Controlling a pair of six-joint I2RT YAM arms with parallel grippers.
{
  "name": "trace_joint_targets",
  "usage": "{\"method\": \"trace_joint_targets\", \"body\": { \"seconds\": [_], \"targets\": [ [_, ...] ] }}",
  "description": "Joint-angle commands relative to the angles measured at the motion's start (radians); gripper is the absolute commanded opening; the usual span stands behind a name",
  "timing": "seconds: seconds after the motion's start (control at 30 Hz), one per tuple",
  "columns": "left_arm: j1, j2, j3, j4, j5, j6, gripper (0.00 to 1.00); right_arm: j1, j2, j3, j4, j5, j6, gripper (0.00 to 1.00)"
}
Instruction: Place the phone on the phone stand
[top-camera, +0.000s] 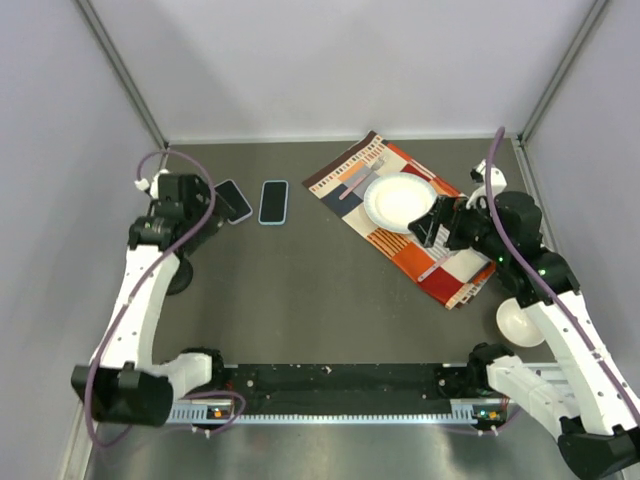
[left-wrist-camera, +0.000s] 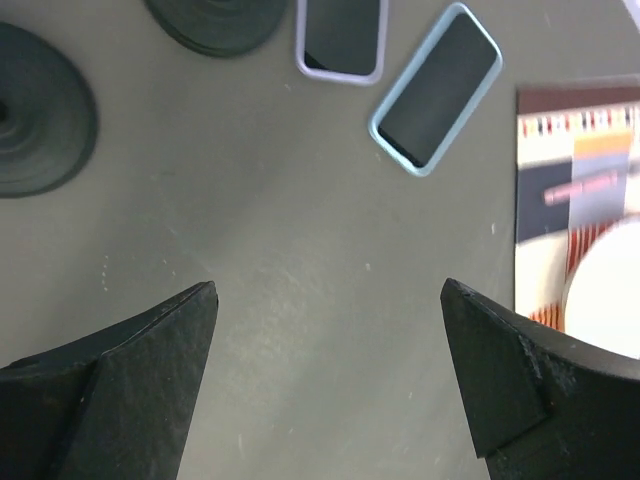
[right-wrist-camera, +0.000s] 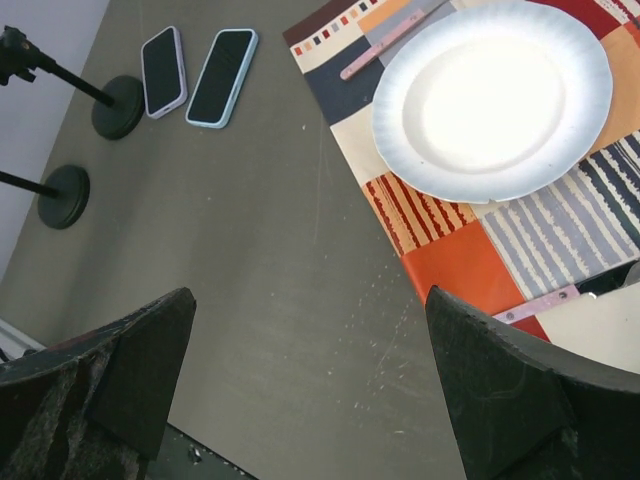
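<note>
From where I stand, both arms hang over the dark counter (top-camera: 320, 290) with nothing in either grip. The left pincer (left-wrist-camera: 328, 290) is released, its two black fingers spread wide above bare surface.

Ahead of it two phones lie flat and face up. The blue-cased phone (left-wrist-camera: 436, 88) lies at a slant toward the right finger's side. The lilac-cased phone (left-wrist-camera: 341, 35) lies just beyond it, almost straight ahead. The two are close together but apart.

Off to that pincer's left sit two round black bases. One phone stand (left-wrist-camera: 40, 110) is well out on the left finger's side. The second phone stand (left-wrist-camera: 215, 20) is farther ahead, just beside the lilac-cased phone. Neither phone is on a stand.

The right pincer (right-wrist-camera: 310, 295) is released too, its jaws wide and empty, hovering at the edge of a patterned placemat (right-wrist-camera: 470, 250). A white paper plate (right-wrist-camera: 492, 100) rests on that mat, ahead of the pincer and to its right. The phones and stands lie well away, ahead and to its left.
</note>
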Motion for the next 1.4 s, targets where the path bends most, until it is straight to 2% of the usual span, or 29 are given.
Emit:
{"method": "trace_joint_targets", "body": {
  "seconds": [0.0,0.17,0.3,0.4,0.63,0.93,1.13,1.23,1.3,1.37],
  "targets": [
    [0.166,0.111,0.131,-0.066,-0.051,-0.112,0.98,-0.003,-0.030,0.032,0.009,-0.025,-0.019,0.99],
    [0.300,0.247,0.205,-0.064,0.030,-0.227,0.98,-0.003,-0.055,0.017,0.000,0.020,-0.048,0.99],
    [0.369,0.376,0.349,-0.141,0.096,-0.294,0.98,-0.003,-0.055,0.021,-0.008,0.037,-0.067,0.99],
    [0.391,0.444,0.412,-0.152,0.194,-0.325,0.98,-0.003,-0.050,0.021,-0.011,0.060,-0.079,0.99],
    [0.412,0.539,0.428,-0.152,0.311,-0.436,0.99,-0.002,-0.030,0.027,-0.010,0.080,-0.098,0.99],
    [0.415,0.564,0.458,-0.138,0.291,-0.505,0.98,-0.003,-0.026,0.021,-0.011,0.097,-0.119,0.99],
    [0.412,0.476,0.423,-0.101,0.206,-0.525,0.99,-0.003,-0.013,0.023,-0.011,0.103,-0.122,0.99],
    [0.417,0.488,0.415,-0.124,0.204,-0.570,0.98,-0.003,-0.006,0.029,-0.010,0.095,-0.116,0.99],
    [0.418,0.501,0.414,-0.108,0.228,-0.594,0.90,-0.003,-0.007,0.030,-0.011,0.095,-0.115,0.99],
    [0.418,0.528,0.415,-0.098,0.262,-0.621,0.89,-0.003,-0.009,0.029,-0.010,0.095,-0.113,0.99]
  ]
}}
